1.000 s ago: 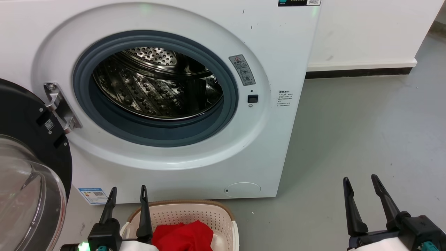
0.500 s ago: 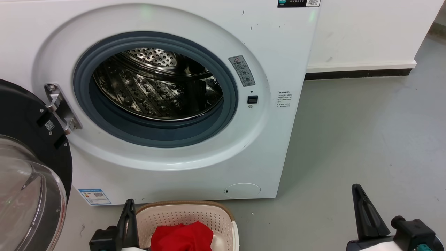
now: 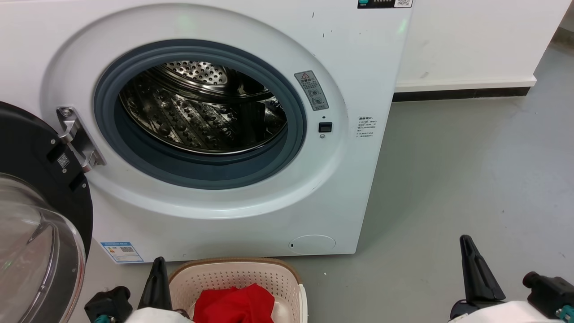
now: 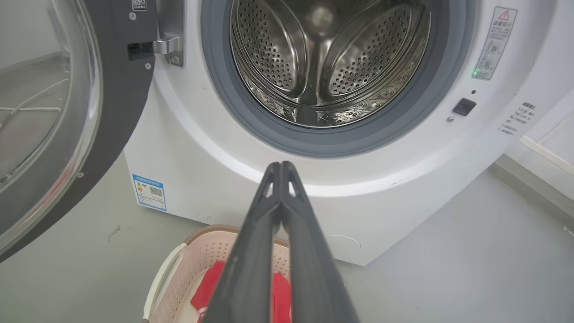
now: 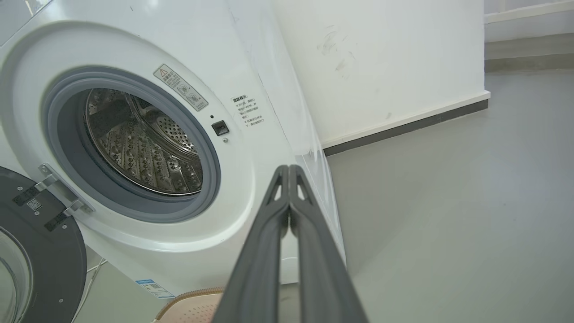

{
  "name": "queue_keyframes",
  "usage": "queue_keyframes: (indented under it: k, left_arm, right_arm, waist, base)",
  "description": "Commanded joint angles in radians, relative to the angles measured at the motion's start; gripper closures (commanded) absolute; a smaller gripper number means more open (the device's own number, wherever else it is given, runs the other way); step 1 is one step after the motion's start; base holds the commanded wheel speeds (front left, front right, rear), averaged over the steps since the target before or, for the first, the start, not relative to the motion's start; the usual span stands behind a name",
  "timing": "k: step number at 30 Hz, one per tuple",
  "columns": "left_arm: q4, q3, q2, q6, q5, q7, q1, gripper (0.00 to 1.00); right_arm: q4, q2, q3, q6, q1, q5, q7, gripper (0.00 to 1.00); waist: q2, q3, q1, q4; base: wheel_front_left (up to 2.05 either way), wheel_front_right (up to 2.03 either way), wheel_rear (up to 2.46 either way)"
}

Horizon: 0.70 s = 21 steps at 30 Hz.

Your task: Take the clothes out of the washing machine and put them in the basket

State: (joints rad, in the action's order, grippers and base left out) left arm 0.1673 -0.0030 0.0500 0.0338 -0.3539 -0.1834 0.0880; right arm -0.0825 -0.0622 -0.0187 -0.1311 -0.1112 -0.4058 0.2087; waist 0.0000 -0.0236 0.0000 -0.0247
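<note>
All red fabric clothes (image 3: 235,305) I see lie in the cream perforated basket (image 3: 278,280) at six o'clock; the white front-loading washing machine (image 3: 358,188) looks empty. My left gripper (image 4: 281,167) and right gripper (image 5: 288,168) are pinched together.

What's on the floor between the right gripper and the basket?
Nothing: in the head view, bare grey floor runs from the basket to the right gripper.

left gripper (image 4: 280,167): dark grey tapered fingers (image 4: 253,251) | right gripper (image 5: 288,169): same | forearms (image 3: 502,312) white, teal fittings (image 3: 566,314)
</note>
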Motion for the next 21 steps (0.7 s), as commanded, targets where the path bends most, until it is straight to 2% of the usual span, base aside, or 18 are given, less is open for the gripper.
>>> queue_keyframes:
  k: [1,21]
  left_arm:
    - [-0.009,0.006,0.000,-0.009,-0.054,0.010,-0.036,1.00]
    - [0.013,0.036,0.000,-0.052,-0.381,0.088,-0.081,1.00]
  right_arm:
    - [0.006,-0.010,0.001,0.000,0.037,-0.057,-0.009,1.00]
    - [-0.037,-0.022,0.014,0.000,0.089,-0.389,-0.075,1.00]
  waist:
    - [0.0000,0.001,0.0000,0.000]
    - [0.0000,0.005,0.0000,0.005]
  base:
    - [0.00,0.00,0.00]
    - [0.00,0.00,0.00]
